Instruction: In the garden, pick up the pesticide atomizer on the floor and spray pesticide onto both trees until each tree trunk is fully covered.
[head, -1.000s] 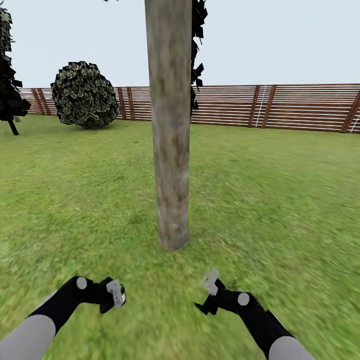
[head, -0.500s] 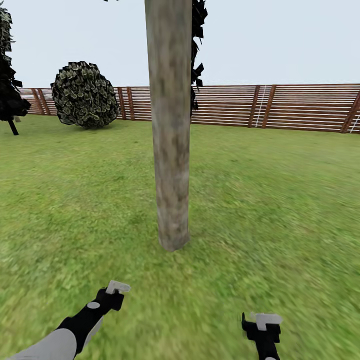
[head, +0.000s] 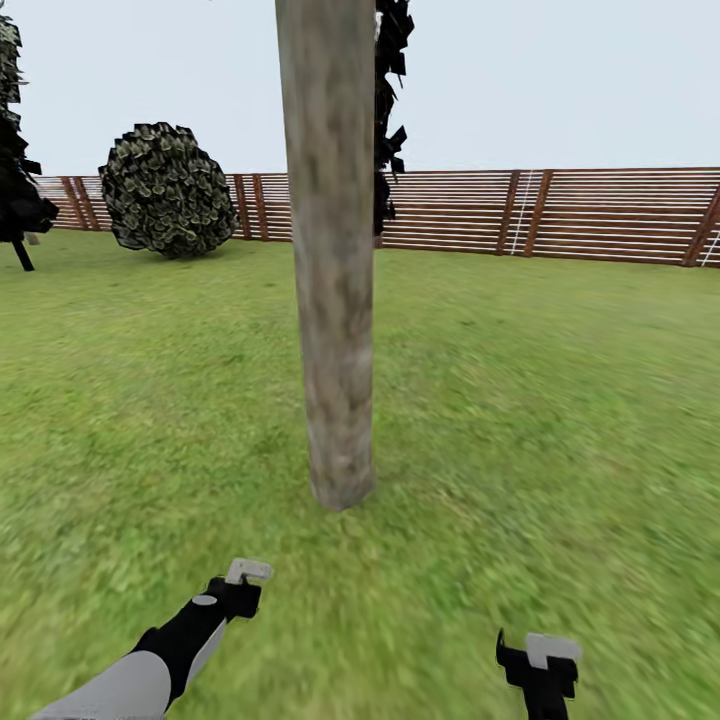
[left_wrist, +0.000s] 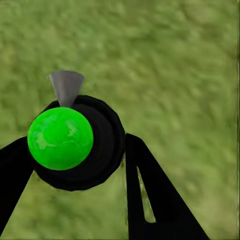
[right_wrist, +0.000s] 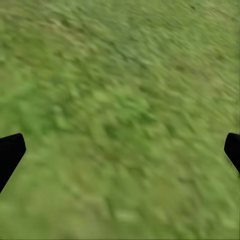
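Note:
A tree trunk (head: 332, 260), mottled grey-brown and straight, rises from the lawn (head: 560, 400) just ahead of me at the middle of the head view. My left gripper (head: 243, 583) hovers low over the grass, short of the trunk's base and to its left. In the left wrist view that gripper (left_wrist: 75, 165) is shut on the pesticide atomizer (left_wrist: 102, 145), a round black body with a bright green ball and a grey nozzle. My right gripper (head: 541, 662) is low at the right, and its wrist view shows it (right_wrist: 120, 155) open over bare grass.
A reddish-brown slat fence (head: 560, 215) closes the lawn at the back. A round dark bush (head: 165, 190) stands far left, and a dark tree (head: 15, 180) sits at the left edge. Ragged dark leaves (head: 390, 90) show behind the trunk.
Both arms drew back toward me and the left gripper turned to point forward. The view then shifted slightly, so the trunk now sits a little further left and nearer.

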